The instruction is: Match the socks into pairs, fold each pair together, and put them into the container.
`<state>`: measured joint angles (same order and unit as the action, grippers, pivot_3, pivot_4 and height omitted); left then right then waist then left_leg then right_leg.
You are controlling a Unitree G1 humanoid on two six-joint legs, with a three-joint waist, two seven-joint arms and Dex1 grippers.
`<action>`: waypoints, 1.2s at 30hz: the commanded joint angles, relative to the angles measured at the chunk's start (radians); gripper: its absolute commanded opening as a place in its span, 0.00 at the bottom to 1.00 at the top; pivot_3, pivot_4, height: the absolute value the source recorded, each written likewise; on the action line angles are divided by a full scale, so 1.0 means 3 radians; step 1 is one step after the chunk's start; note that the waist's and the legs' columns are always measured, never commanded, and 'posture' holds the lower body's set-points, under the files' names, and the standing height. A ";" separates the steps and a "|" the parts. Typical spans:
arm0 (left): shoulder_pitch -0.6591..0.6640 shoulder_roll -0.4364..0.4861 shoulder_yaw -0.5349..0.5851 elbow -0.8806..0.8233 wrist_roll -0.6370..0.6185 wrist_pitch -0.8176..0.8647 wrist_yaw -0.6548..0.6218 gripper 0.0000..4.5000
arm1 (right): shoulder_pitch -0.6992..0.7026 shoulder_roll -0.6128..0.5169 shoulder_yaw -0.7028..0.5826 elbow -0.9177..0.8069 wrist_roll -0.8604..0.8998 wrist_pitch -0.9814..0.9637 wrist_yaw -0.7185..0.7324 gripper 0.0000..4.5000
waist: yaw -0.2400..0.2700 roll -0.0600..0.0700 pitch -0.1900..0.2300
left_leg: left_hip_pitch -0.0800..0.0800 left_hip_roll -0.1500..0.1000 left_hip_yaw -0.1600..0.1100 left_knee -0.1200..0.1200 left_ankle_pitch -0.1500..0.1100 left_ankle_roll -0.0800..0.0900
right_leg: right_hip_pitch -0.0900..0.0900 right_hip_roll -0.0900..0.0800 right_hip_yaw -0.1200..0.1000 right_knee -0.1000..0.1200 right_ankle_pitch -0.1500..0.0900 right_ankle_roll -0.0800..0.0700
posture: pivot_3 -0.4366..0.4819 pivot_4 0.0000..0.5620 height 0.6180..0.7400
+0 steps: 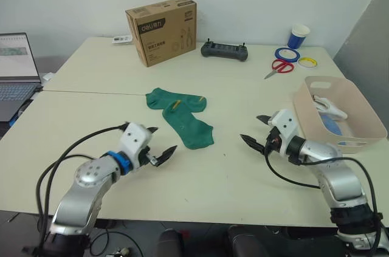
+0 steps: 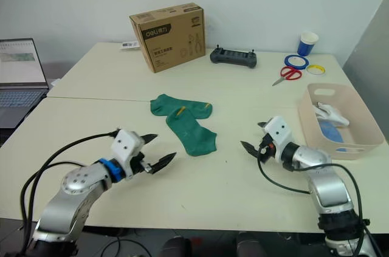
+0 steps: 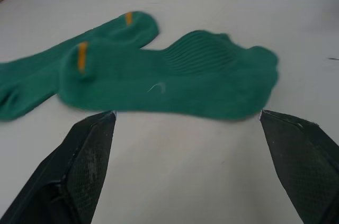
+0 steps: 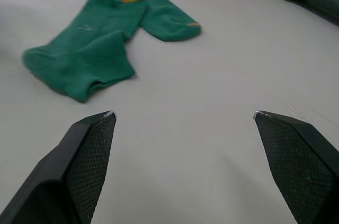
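Two dark green socks [image 1: 180, 113] lie crossed near the middle of the surface [image 1: 91, 81], one overlapping the other, so part of the lower sock is covered. Each bears a small yellow mark near its toe end, and the nearer sock shows ribbed knit in the left wrist view.

Right of the green socks stands the container [image 1: 364, 117], a pale pink-beige basin with rounded corners and a cut-out slot in its far wall. Inside it a white sock [image 1: 328, 106] lies on top of a light blue sock [image 1: 330, 124]; how many socks of each colour lie in there, and whether they are folded, cannot be made out past the wall of the basin.

Nearer than the green socks and to their left, the left end effector [image 1: 159, 144] hangs just above the surface with its two black fingers spread apart and nothing between them. To the right of the green socks, between them and the container, the right end effector [image 1: 257, 130] is likewise spread wide and empty.

Beyond the green socks stand a brown cardboard box [image 1: 161, 30] and a dark controller [image 1: 225, 51]. Farther right are red-handled scissors [image 1: 279, 67], tape rolls [image 1: 287, 54] and a blue cup [image 1: 298, 36]. A laptop [image 1: 17, 75], far left of the socks, is cut off by the frame edge.
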<state>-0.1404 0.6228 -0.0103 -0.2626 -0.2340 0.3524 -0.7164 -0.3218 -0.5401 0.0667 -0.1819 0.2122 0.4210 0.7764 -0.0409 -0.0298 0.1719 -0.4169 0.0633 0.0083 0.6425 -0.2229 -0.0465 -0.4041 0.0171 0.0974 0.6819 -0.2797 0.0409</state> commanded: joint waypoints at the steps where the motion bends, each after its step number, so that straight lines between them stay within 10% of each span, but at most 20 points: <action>1: -0.0252 0.0058 -0.0289 0.0195 0.0254 -0.0224 -0.0169 1.00 | -0.0112 -0.0142 0.0108 0.0011 0.0099 -0.0048 0.0375 1.00 | 0.0004 0.0000 0.0000 | 0.0000 0.0000 0.0000 0.0000 0.0000 0.0000 | 0.0001 0.0000 0.0000 -0.0001 0.0000 0.0000 | 0.48 0.27 1.00; 11: -0.0826 -0.0294 -0.0736 0.1130 0.0540 -0.0394 -0.0310 1.00 | -0.0176 -0.0078 0.0209 0.0171 -0.0019 -0.0192 0.0337 1.00 | 0.0011 -0.0001 0.0000 | -0.0003 0.0001 -0.0005 0.0001 0.0000 0.0001 | -0.0001 0.0003 -0.0002 0.0001 0.0002 -0.0003 | 0.48 0.27 1.00; 26: -0.0775 -0.0525 -0.0723 0.0789 0.0406 -0.0147 -0.0354 0.01 | -0.0035 -0.0130 0.0097 0.0097 0.0056 -0.0128 0.0219 1.00 | 0.0023 0.0000 0.0000 | -0.0004 0.0000 -0.0005 0.0004 0.0000 0.0001 | 0.0000 0.0003 -0.0001 0.0001 0.0003 0.0000 | 0.48 0.27 1.00; 36: -0.0651 -0.0677 -0.1022 -0.0287 -0.0202 0.1081 -0.0549 0.00 | -0.0011 -0.0245 -0.0060 0.0219 0.0143 -0.0076 0.0279 1.00 | 0.0026 0.0000 0.0000 | -0.0004 0.0000 -0.0005 0.0004 0.0000 0.0001 | 0.0002 0.0002 0.0000 0.0001 0.0000 0.0005 | 0.48 0.27 1.00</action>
<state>-0.3224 0.4276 -0.2997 -0.2990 -0.2507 0.6233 -0.8690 -0.3248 -0.5975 0.0908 -0.1099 0.2359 0.4017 0.8515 -0.0333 -0.0300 0.1719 -0.4182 0.0630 0.0067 0.6439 -0.2230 -0.0463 -0.4036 0.0177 0.0972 0.6821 -0.2798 0.0424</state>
